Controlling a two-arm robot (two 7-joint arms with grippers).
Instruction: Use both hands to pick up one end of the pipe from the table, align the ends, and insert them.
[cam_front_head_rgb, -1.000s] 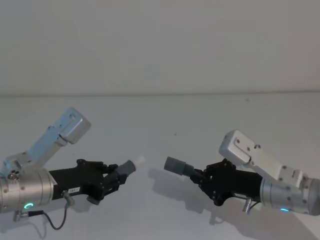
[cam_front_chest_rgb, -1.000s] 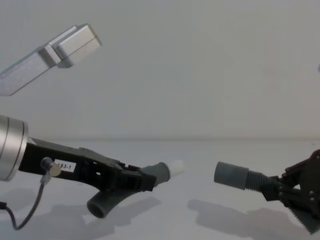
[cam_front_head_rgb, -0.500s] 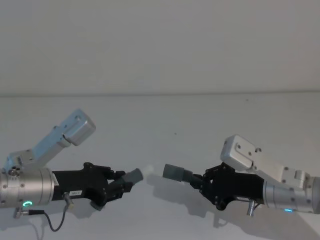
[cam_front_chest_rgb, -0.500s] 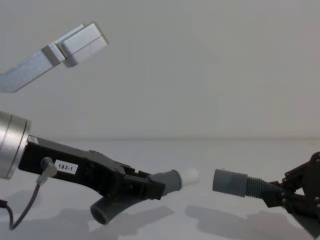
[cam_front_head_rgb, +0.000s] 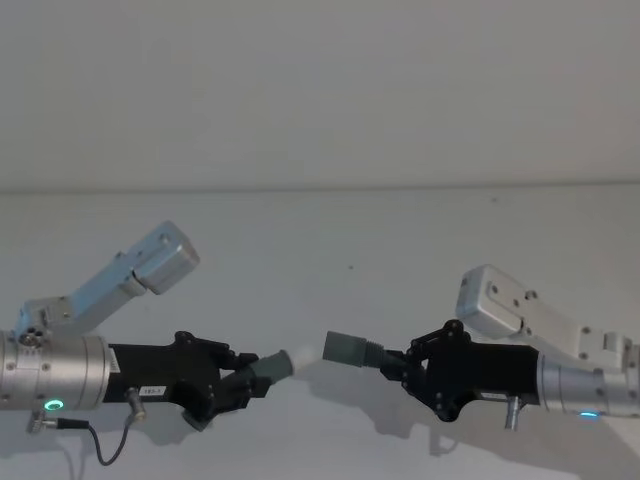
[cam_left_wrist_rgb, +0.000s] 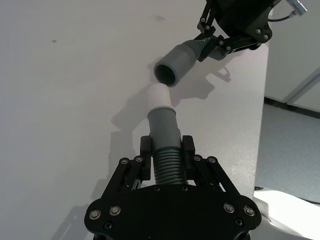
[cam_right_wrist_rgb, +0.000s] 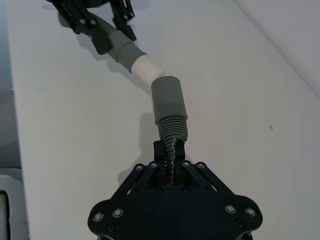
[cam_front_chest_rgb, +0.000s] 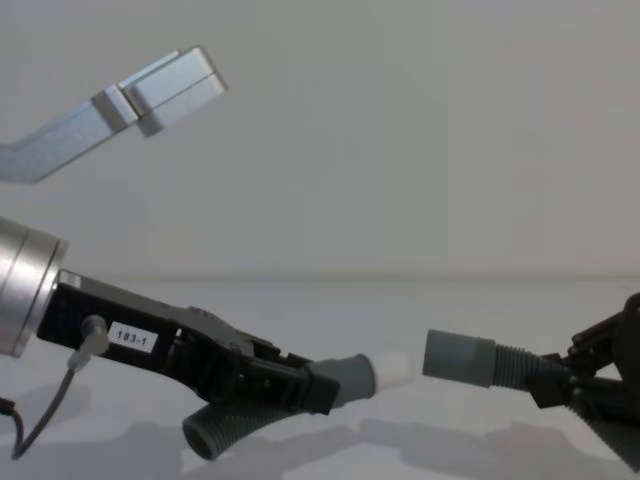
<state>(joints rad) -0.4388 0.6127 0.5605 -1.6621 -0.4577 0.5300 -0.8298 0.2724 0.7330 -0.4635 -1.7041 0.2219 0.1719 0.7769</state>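
Alignment time, basically. Left gripper (cam_front_head_rgb: 243, 383), lower left of the head view, is pinched on the ribbed part of its hose piece (cam_front_chest_rgb: 262, 408), with the white spigot tip (cam_front_chest_rgb: 395, 370) poking out toward the middle of the frame. Right gripper (cam_front_head_rgb: 408, 365), lower right, is clamped on the ribs of the other hose piece (cam_right_wrist_rgb: 171, 131), grey sleeve (cam_front_head_rgb: 346, 349) facing back at the spigot. Both pieces are held up off the table (cam_front_head_rgb: 320, 240), with shadows underneath.

From the chest view the spigot tip sits just beside the sleeve mouth, nearly touching, and slightly lower. In the left wrist view the sleeve mouth (cam_left_wrist_rgb: 169, 73) looks offset to one side of the spigot (cam_left_wrist_rgb: 160, 97) and angled, so the axes aren't in line yet.

My take: fix the angle before pushing. Get both cuffs on one straight line, then slide in slowly along that line. Pushing now would probably catch the spigot on the sleeve rim, and the ribbed hose would just flex in the grip.
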